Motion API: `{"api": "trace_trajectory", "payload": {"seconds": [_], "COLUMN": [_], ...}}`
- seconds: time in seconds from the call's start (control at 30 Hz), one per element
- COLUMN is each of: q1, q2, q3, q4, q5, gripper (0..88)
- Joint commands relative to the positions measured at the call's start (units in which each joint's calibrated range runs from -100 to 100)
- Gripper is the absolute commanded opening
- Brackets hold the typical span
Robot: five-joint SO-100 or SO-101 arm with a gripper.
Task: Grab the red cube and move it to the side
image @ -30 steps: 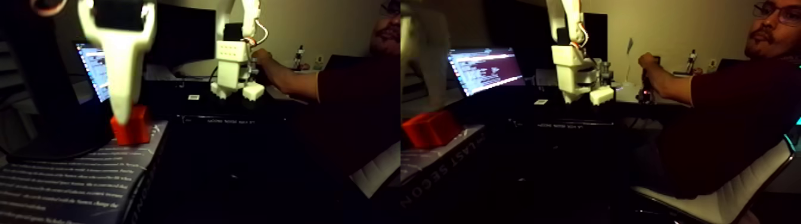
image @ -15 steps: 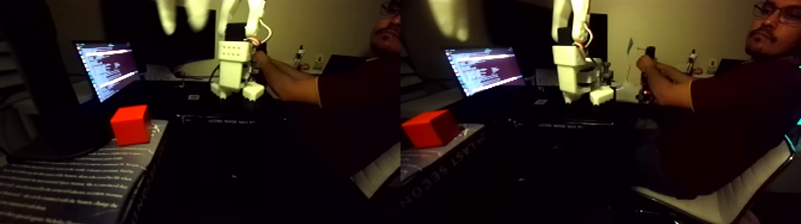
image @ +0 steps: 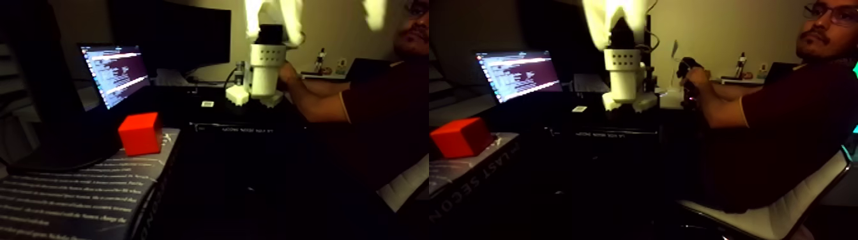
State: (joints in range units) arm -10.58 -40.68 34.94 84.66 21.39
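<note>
Sitting free on a book (image: 96,185), the red cube (image: 140,133) lies far below blurred fingers (image: 376,13), grip state unclear.

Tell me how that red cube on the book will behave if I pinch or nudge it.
The red cube looks rigid, with flat faces and sharp edges, so it should likely slide rather than roll. It sits near the edge of the book, so a push could drop it off. Its matte faces probably grip fairly well.
</note>
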Motion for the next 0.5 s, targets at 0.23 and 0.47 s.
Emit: {"api": "trace_trajectory", "payload": {"seconds": [0.23, 0.47], "q1": [-6.24, -5.32], "q2": [-23.44, -38.65], "q3": [35.86, 48.46], "q4": [-21.23, -24.1], "q5": [-11.66, -18.35], "gripper": [2.3, 0.7]}}
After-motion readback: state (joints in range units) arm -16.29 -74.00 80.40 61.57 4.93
